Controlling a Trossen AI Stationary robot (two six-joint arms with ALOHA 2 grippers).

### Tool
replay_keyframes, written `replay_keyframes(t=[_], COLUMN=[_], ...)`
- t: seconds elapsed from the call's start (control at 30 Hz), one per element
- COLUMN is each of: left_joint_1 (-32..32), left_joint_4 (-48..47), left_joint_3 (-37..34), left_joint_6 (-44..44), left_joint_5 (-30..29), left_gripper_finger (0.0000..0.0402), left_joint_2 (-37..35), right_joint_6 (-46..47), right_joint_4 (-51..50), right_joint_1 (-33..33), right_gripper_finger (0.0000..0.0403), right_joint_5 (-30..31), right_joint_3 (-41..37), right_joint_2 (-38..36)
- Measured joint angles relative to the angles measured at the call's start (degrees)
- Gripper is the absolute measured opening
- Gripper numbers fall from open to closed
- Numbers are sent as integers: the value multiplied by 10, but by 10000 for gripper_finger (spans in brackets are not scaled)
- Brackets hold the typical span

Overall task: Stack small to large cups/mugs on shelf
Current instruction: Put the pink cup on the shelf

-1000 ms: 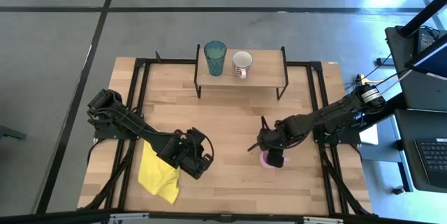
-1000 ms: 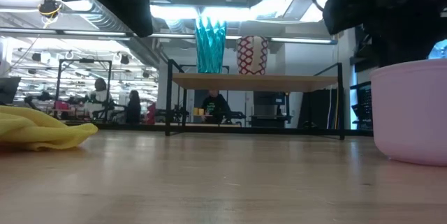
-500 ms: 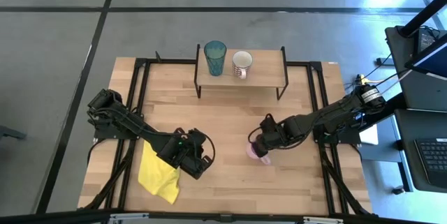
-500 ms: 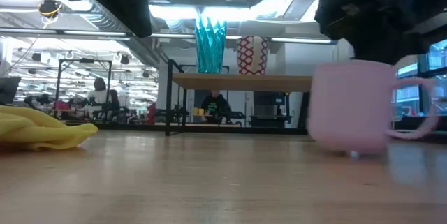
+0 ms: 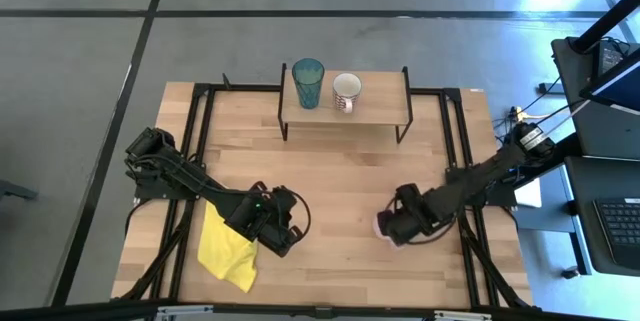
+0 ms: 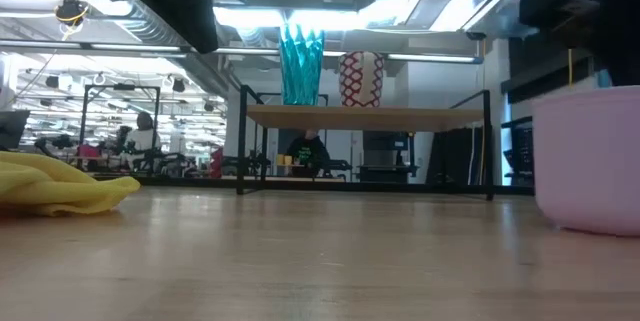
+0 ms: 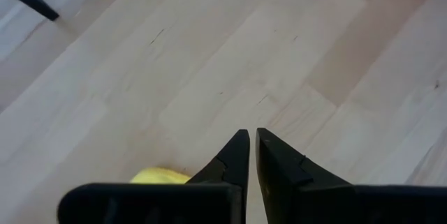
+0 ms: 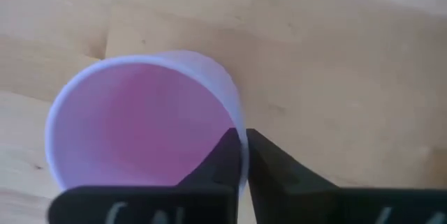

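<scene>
The pink mug [image 8: 140,123] stands upright on the right half of the table, near the front, and shows large at the right of the low view [image 6: 590,161]. My right gripper [image 8: 243,139] points down over it [image 5: 400,227] and is shut on its rim. The teal tumbler [image 5: 308,82] and the white patterned mug [image 5: 346,91] stand side by side on the shelf [image 5: 380,111] at the table's far edge. My left gripper [image 7: 251,137] hangs shut over bare wood at the front left [image 5: 280,223], beside the yellow cloth [image 5: 228,248]. My right gripper pinches the pink mug's rim [image 8: 236,121] with one finger [image 8: 222,155] inside the mug and the other outside the wall. The fingers come from above, pointing down. The mug is upright with its base down at the tabletop; whether it is lifted clear I cannot tell.
The shelf's black legs [image 5: 403,131] stand on the far middle of the table. Bare wood lies between the shelf and both grippers. Black frame rails [image 5: 465,231] run along the table's left and right sides.
My right gripper has rolled about its wrist with the pink mug in its hold. The mug swung toward the table's left and far side, turning its handle about. It then came back toward the right and near edge, close to where it stood before.
</scene>
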Motion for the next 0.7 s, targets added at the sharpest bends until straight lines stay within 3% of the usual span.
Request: replay_keyframes(t=[0.17,0.4,0.7], left_joint_1=[0,2,2], left_joint_4=[5,6,7], left_joint_3=[0,0,0], left_joint_6=[22,26,26], left_joint_5=[0,0,0], left_gripper_finger=[21,21,21], left_joint_2=[0,0,0], right_joint_6=[62,75,70], right_joint_4=[2,11,-1], right_joint_1=[27,47,55], right_gripper_finger=[17,75,132], right_joint_5=[51,146,150], right_joint_3=[12,55,58], right_joint_2=[0,0,-1])
